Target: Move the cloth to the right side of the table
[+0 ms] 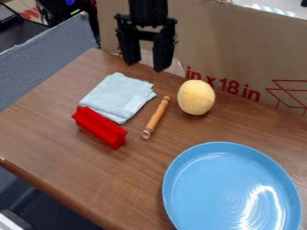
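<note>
The pale blue cloth (pixel 118 95) lies folded flat on the left part of the dark wood table (pixel 72 144). My black gripper (pixel 145 65) hangs above the table just behind the cloth's far right corner. Its two fingers (pixel 126 49) point down and stand wide apart, open with nothing between them. It does not touch the cloth.
A red block (pixel 99 126) lies in front of the cloth, a wooden stick (pixel 155 118) to its right, then a yellow ball (pixel 197 97). A large blue plate (pixel 232 188) fills the front right. A cardboard box (pixel 240 45) stands along the back.
</note>
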Robot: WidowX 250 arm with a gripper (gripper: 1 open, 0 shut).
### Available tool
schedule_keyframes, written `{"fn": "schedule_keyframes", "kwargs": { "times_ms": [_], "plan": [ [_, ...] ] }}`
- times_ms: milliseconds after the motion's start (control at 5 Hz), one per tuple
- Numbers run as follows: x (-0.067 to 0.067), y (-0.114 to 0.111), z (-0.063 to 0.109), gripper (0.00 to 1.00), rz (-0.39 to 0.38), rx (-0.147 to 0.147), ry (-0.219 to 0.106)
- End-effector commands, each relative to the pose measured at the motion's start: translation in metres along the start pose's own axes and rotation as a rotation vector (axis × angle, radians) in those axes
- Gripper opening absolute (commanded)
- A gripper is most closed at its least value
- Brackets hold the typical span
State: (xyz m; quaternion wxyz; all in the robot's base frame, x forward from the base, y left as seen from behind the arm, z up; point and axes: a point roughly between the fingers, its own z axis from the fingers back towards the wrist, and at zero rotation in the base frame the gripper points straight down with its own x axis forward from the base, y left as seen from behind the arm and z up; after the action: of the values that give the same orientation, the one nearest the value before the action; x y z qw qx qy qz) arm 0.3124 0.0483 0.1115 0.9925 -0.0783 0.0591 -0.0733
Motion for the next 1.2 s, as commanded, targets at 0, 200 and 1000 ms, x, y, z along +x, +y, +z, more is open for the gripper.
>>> {"fn": "schedule_keyframes", "kwargs": {
  "times_ms": [0,200,1000],
  "plan": [
    [-0.01,0.018,0.01,1.0,-0.072,0.108,-0.082],
    [-0.028,0.042,0.006,1.0,-0.18,0.124,-0.104],
    [-0.072,0.034,-0.018,1.0,-0.221,0.13,-0.1]
  ]
}}
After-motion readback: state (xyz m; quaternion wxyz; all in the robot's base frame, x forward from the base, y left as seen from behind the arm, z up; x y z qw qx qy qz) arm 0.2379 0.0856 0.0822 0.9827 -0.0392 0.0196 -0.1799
